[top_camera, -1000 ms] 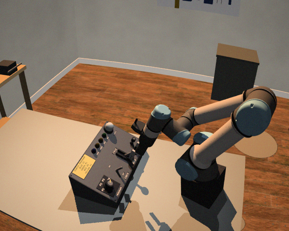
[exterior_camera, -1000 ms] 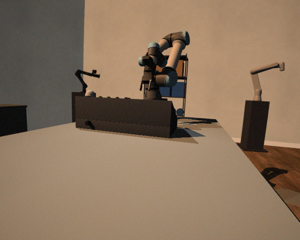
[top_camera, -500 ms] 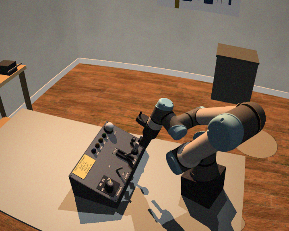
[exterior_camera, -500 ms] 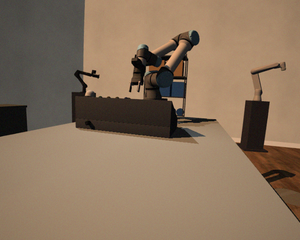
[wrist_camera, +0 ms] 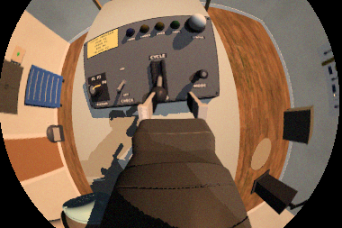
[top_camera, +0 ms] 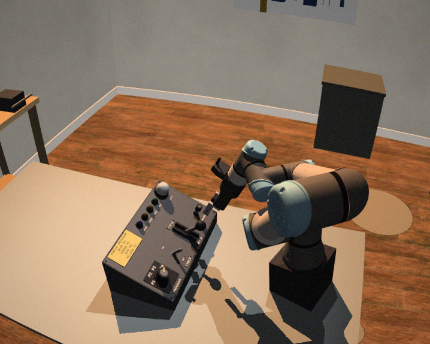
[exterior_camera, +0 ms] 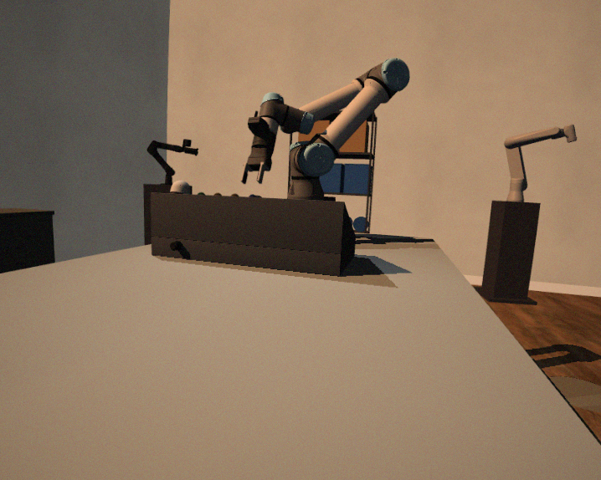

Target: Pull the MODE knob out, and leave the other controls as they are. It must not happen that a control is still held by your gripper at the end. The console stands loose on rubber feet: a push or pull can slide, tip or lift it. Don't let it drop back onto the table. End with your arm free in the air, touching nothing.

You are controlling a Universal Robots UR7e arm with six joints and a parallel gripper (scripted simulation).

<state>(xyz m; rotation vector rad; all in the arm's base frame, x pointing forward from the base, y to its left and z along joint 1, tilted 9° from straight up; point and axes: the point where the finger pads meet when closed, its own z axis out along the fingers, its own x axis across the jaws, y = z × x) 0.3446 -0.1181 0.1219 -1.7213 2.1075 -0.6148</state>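
The dark console [top_camera: 134, 237] [exterior_camera: 249, 232] [wrist_camera: 113, 72] stands on the table. A small black knob [top_camera: 198, 207] [wrist_camera: 202, 74], which I take for MODE, stands near the console's arm-side edge, by its far corner. Beside it runs the CYCLE slider with a ball-topped lever [top_camera: 200, 225] [wrist_camera: 160, 95]. My gripper [top_camera: 209, 210] [exterior_camera: 253, 177] [wrist_camera: 172, 98] is open and empty. It hovers a little above that edge of the console, just to the right of the knob in the top view. In the wrist view its fingers straddle the lever, touching neither it nor the knob.
The panel also bears a white dome [top_camera: 161, 189] [wrist_camera: 196, 22], a row of small lamps [top_camera: 149, 208], a yellow label [top_camera: 124, 247], a CHECK toggle [top_camera: 175, 252] and a PROGRAM rotary selector [top_camera: 162, 277]. My arm's pedestal [top_camera: 300, 273] stands right of the console. A small crank [exterior_camera: 179, 248] sticks out of the console's back.
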